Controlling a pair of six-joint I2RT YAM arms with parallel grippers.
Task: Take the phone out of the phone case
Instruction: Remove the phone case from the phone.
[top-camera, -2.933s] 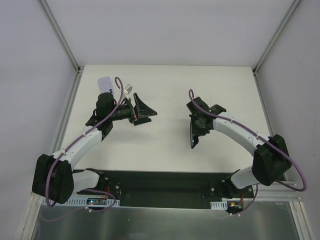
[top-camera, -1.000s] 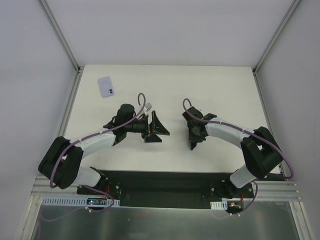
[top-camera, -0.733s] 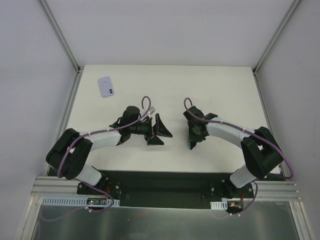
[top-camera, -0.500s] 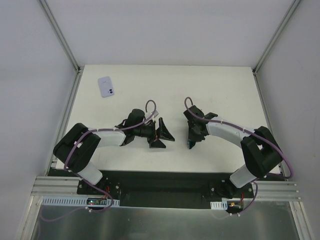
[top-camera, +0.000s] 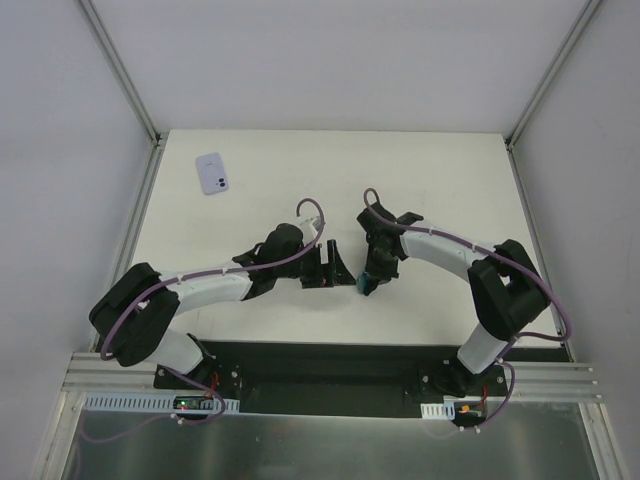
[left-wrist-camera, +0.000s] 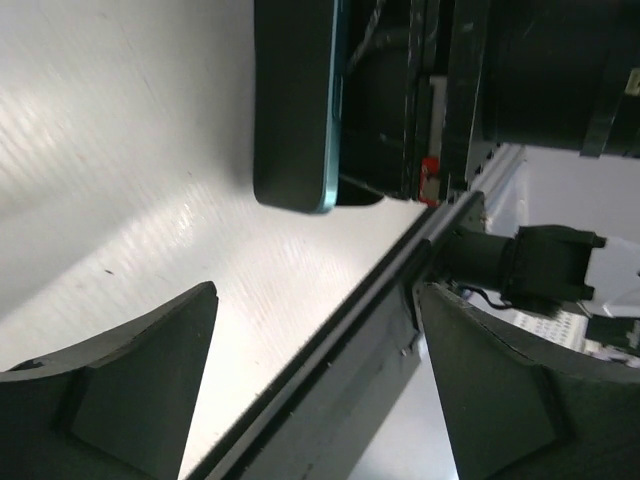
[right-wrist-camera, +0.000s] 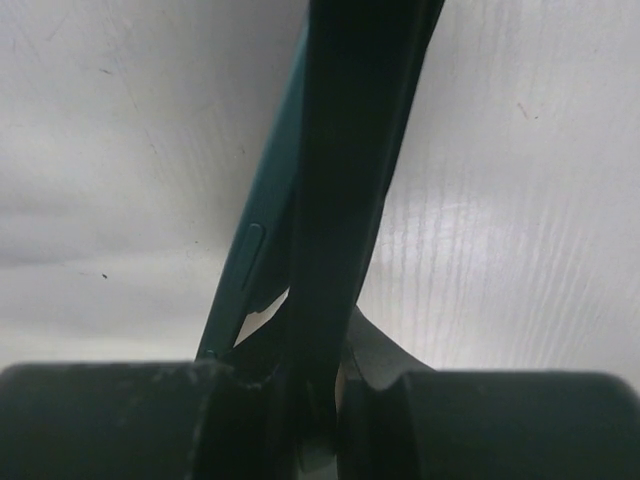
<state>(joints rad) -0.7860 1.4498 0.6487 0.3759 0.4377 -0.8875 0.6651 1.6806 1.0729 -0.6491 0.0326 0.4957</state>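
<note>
My right gripper (top-camera: 379, 258) is shut on a dark phone case with a teal phone in it (top-camera: 368, 283), held on edge just above the table. In the right wrist view the black case (right-wrist-camera: 352, 150) runs up from the jaws, and the teal phone edge (right-wrist-camera: 252, 262) with its side button stands slightly apart on the left. My left gripper (top-camera: 331, 268) is open and empty, just left of the phone. In the left wrist view the phone (left-wrist-camera: 296, 100) stands ahead of the spread fingers (left-wrist-camera: 130, 390).
A small lavender phone-shaped thing (top-camera: 211, 173) lies flat at the back left of the white table (top-camera: 450, 180). The black base rail (top-camera: 320, 365) runs along the near edge. Grey walls close in the sides and back.
My left arm has swung right from the back left to right beside the held phone, jaws open. My right gripper has shifted slightly left with the phone.
</note>
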